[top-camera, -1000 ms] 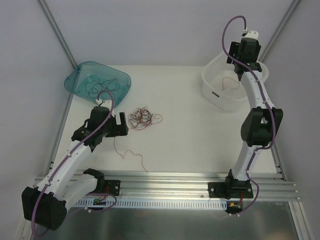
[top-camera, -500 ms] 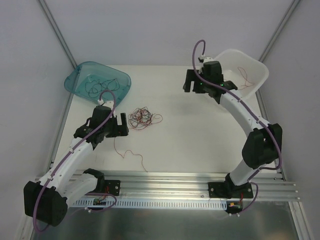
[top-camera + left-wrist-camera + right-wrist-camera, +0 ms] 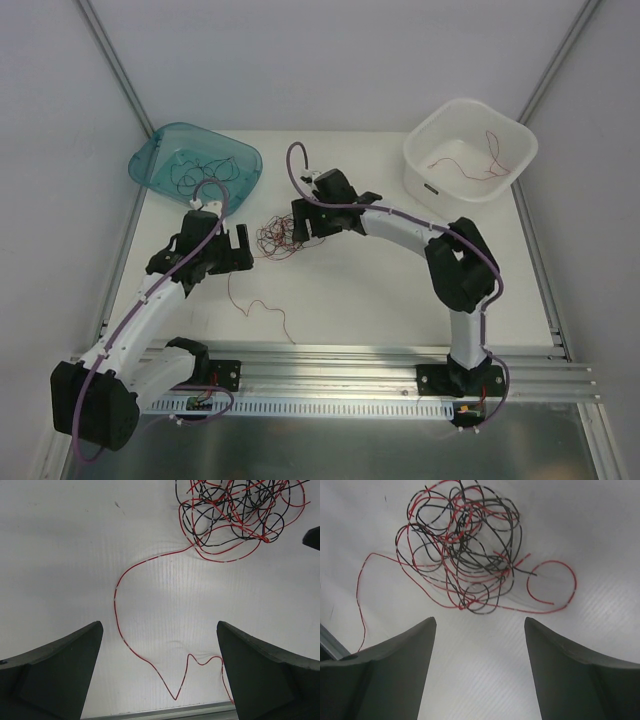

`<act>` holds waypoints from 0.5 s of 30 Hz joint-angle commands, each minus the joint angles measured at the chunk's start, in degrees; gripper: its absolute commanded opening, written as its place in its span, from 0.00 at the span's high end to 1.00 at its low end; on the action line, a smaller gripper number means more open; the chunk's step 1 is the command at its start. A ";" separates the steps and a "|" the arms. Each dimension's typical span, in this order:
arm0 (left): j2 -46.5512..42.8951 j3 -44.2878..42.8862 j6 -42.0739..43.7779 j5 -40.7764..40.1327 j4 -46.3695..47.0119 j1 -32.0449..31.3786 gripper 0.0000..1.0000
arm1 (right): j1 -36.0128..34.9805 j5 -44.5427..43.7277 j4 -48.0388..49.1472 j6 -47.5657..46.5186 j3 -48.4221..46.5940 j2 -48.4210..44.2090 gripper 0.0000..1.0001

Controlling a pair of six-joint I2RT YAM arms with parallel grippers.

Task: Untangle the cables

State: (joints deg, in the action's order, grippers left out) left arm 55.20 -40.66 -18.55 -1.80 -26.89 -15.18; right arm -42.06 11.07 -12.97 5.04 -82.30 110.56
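Observation:
The cables lie mid-table as a loose ball of thin red and black strands, also seen in the left wrist view and the right wrist view. One long red strand trails from the ball toward the near edge and runs below the left fingers. My left gripper sits just left of the ball, open and empty. My right gripper hovers at the ball's right side, open with nothing between its fingers; the ball lies just beyond its fingertips.
A teal bin at the back left holds several dark strands. A white tub at the back right holds a couple of red strands. An aluminium rail runs along the near table edge.
The right arm has swung from over the white tub at the back right down and left to the cable ball. The left arm has barely moved.

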 commanded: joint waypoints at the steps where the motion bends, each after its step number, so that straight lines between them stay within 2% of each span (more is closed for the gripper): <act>1: 0.43 -1.52 -0.35 1.01 -0.79 1.64 0.01 | -0.21 0.80 4.36 -0.47 -6.20 4.39 0.25; 7: 1.31 -1.78 -0.61 4.61 -0.88 3.66 0.01 | -1.00 -0.52 4.71 -3.37 -13.40 13.08 0.21; 12: 3.07 -2.23 -1.49 7.77 -0.79 7.00 0.01 | -1.18 -0.87 3.92 -3.46 -16.57 16.87 0.23; 13: 3.25 -2.31 -1.49 8.91 -0.62 7.27 0.01 | -1.27 -0.27 4.01 -3.28 -16.92 17.66 0.27; 15: 3.69 -2.23 -1.49 9.71 -0.44 7.44 0.01 | -1.35 0.27 4.01 -2.93 -16.84 18.02 0.46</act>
State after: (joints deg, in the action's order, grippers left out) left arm 58.52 -40.88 -19.18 4.32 -26.96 -8.29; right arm -42.89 10.61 -10.02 2.09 -96.66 128.05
